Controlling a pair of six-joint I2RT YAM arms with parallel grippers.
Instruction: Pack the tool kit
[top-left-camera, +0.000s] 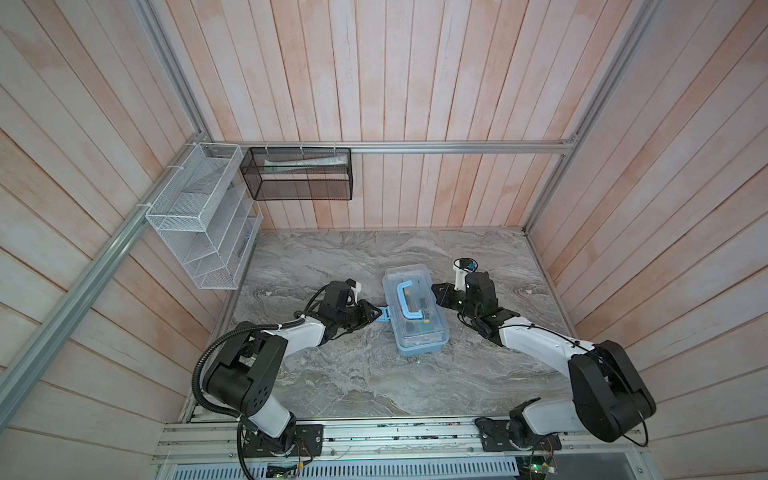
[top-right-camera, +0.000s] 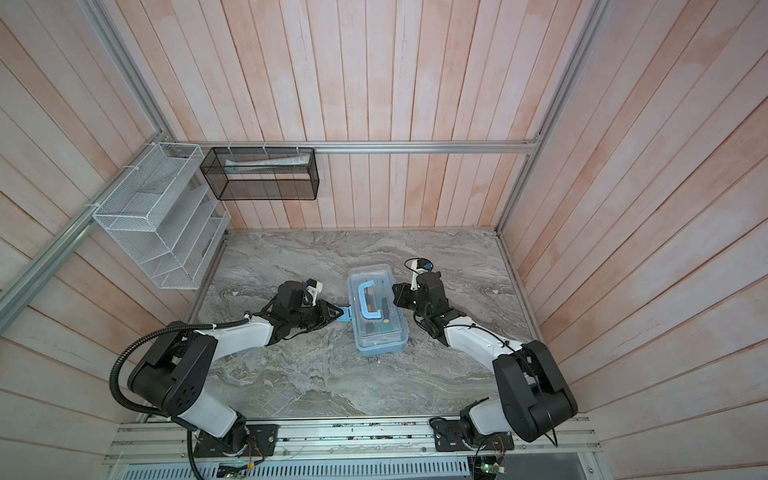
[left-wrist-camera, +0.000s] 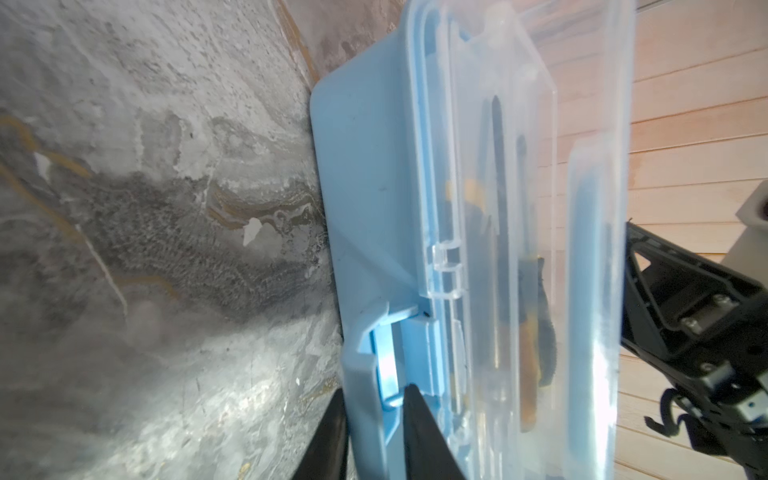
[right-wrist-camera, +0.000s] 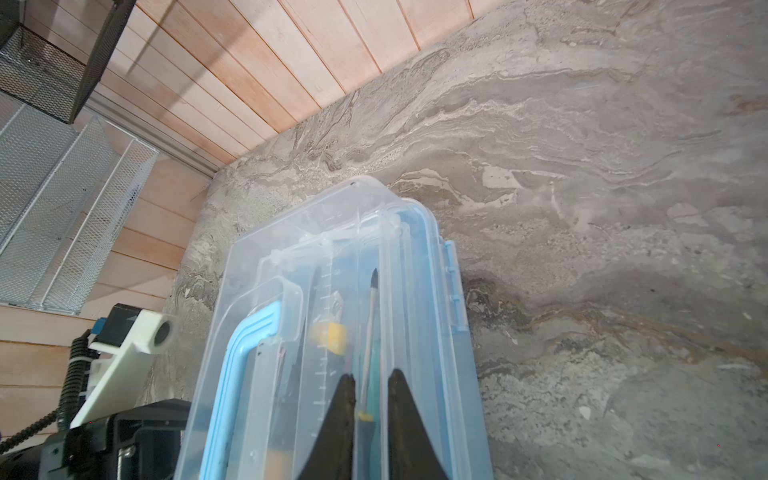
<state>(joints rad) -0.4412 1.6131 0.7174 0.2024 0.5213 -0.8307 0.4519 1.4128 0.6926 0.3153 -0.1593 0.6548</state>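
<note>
Nearly packed: tools (right-wrist-camera: 368, 328) inside kit (top-left-camera: 419, 347), lid (right-wrist-camera: 332, 216) down under closed right fingers (right-wrist-camera: 343, 424), latch (left-wrist-camera: 368, 365) on left side pinched by left fingers (left-wrist-camera: 424, 432), not yet snapped.

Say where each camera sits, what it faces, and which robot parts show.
Both top views: overhead, looking down at the tool kit; left arm and right arm visible.
Left wrist: on left arm, facing the latch held in the left pincer.
Right wrist: on right arm, facing the lid past the right pincer.
Shared: both wrist views show the lid.
</note>
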